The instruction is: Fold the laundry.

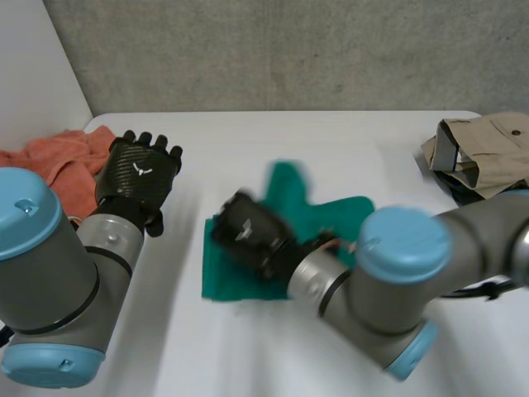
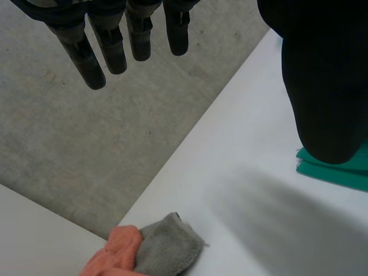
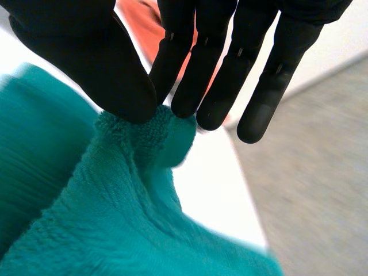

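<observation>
At the far left, the orange towel (image 1: 56, 162) is cut off by the frame edge and partly covered by the left arm (image 1: 78, 273). In the left wrist view a grey cloth (image 2: 168, 246) is seen lying against it, and how the two are joined cannot be made out. In the middle, the near part of the green towel (image 1: 240, 277) is hidden under the right arm (image 1: 388, 281). The fingers of the right robot hand (image 1: 246, 231) are screened by its own back in the head view. At the far right, the beige garment (image 1: 489, 150) is cut off by the frame edge, and something dark beneath it cannot be identified.

The orange towel is bunched at the far left corner of the desk (image 1: 347, 149), close to its edge, where the grey floor (image 1: 273, 58) begins. A strip of bare desk is left between the left robot hand (image 1: 140, 169) and the green towel. A wider bare stretch is left between the green towel and the beige garment, which are well apart.

The left robot hand is held above the desk beside the orange towel, released, with fingers straight and spread and nothing in its grasp. The right robot hand is over the green towel in the middle of the desk. In its wrist view a ridge of the towel is pinched between the thumb (image 3: 92, 63) and the straight fingers (image 3: 192, 75), and is held up from the rest of the cloth.
</observation>
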